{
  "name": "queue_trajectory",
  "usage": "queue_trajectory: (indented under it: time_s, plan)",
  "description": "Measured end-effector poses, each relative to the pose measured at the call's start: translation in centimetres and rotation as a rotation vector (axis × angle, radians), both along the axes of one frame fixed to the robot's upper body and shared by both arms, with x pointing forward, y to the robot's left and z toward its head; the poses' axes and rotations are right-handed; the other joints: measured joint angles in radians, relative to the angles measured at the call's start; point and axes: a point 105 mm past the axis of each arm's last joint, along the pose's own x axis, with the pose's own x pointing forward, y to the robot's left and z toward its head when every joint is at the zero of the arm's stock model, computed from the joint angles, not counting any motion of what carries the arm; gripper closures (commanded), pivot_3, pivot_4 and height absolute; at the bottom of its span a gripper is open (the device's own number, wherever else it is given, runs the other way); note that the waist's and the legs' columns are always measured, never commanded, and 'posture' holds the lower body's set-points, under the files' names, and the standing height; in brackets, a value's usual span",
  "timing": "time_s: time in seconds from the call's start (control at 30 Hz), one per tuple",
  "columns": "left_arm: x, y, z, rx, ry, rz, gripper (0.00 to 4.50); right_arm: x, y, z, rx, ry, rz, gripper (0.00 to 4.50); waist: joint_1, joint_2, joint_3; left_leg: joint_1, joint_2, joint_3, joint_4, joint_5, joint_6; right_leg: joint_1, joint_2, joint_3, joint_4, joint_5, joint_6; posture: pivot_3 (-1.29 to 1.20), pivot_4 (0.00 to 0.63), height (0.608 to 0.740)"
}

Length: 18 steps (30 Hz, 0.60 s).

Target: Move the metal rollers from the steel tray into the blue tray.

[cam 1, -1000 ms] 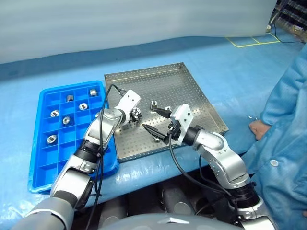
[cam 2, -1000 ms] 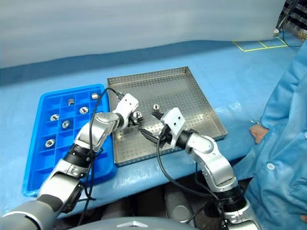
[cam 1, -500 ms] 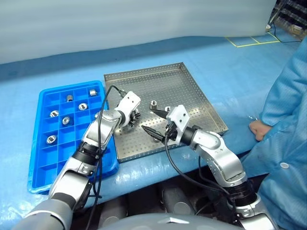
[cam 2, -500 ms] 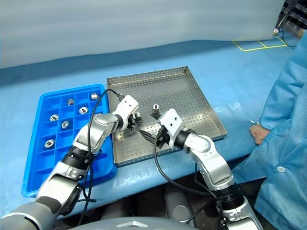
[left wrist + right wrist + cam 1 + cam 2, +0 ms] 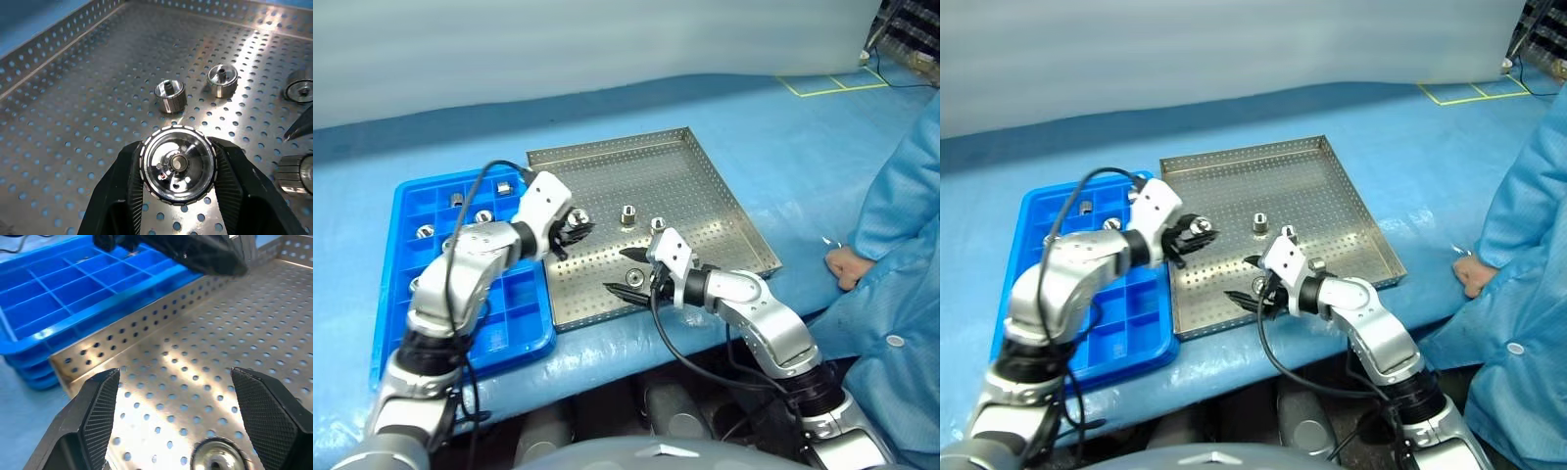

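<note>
The left pincer [image 5: 573, 227] grasps one metal roller [image 5: 178, 163] between its black fingers, above the steel tray [image 5: 705, 166] near the edge that adjoins the blue tray [image 5: 396, 313]. The right pincer [image 5: 628, 272] stands released, fingers wide apart over another roller [image 5: 213, 461] lying on the perforated floor. Two more rollers [image 5: 169, 94] stand farther back. Several compartments of the blue tray hold rollers [image 5: 483, 216].

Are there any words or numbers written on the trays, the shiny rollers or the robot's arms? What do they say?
None: no view shows a readable word, number, label or brand.
Blue tray: plain plastic, no text.
Steel tray: just holes, no writing.
Metal roller in the left pincer: fine edge ridges, no letters.
Yellow table lines: tape marks, not a sign.
</note>
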Motion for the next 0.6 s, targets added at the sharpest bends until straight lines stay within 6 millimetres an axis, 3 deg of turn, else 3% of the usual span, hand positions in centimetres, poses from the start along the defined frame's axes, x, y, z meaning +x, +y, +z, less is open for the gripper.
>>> queue_trajectory:
  time_s: [0.13,0.27,0.3,0.4,0.53,0.6]
  plan:
    - [-3.0,2.7,0.2,0.062,0.006,0.066,2.8,-1.2,1.5,1.2,0.051,0.005,0.115,0.67,0.016,0.0,0.0,0.001,0.001,-0.001,0.0,0.0,0.0,0.001,0.0,-0.001,0.001,0.0,0.0,-0.01,0.15,0.74]
    - [-4.8,7.6,0.6,0.126,-0.019,0.31,2.8,-1.5,2.7,2.1,0.078,-0.007,0.174,0.67,0.056,0.0,0.0,0.002,0.001,-0.002,0.001,0.001,-0.001,0.002,0.001,-0.003,0.0,0.0,0.0,0.05,0.15,0.74]
    - [-6.0,9.4,0.4,0.148,-0.015,0.413,2.8,-1.4,3.0,2.2,0.078,-0.009,0.187,0.67,0.066,0.0,0.0,0.002,0.001,-0.002,0.001,0.001,-0.001,0.002,0.001,-0.003,0.0,0.0,-0.001,0.06,0.15,0.74]
    - [-8.2,12.3,0.1,0.159,-0.01,0.596,2.8,-1.3,3.4,2.0,0.074,0.002,0.195,0.67,0.105,0.0,0.0,0.001,0.002,-0.002,0.0,0.001,-0.001,0.002,-0.001,-0.004,-0.001,-0.001,-0.001,0.1,0.15,0.74]
    - [-10.9,14.2,-1.3,0.149,0.041,0.724,2.8,-1.2,3.5,1.8,0.075,0.012,0.195,0.67,0.156,-0.001,0.0,0.002,0.002,-0.002,0.001,0.001,-0.001,0.004,-0.005,-0.005,-0.001,-0.005,-0.009,0.13,0.15,0.74]
    - [-11.8,14.2,-2.4,0.134,0.086,0.736,2.8,-1.2,3.5,1.9,0.076,0.013,0.197,0.67,0.17,-0.001,0.0,0.002,0.001,-0.002,0.003,0.001,-0.001,0.005,-0.006,-0.007,-0.001,-0.005,-0.008,0.13,0.15,0.74]
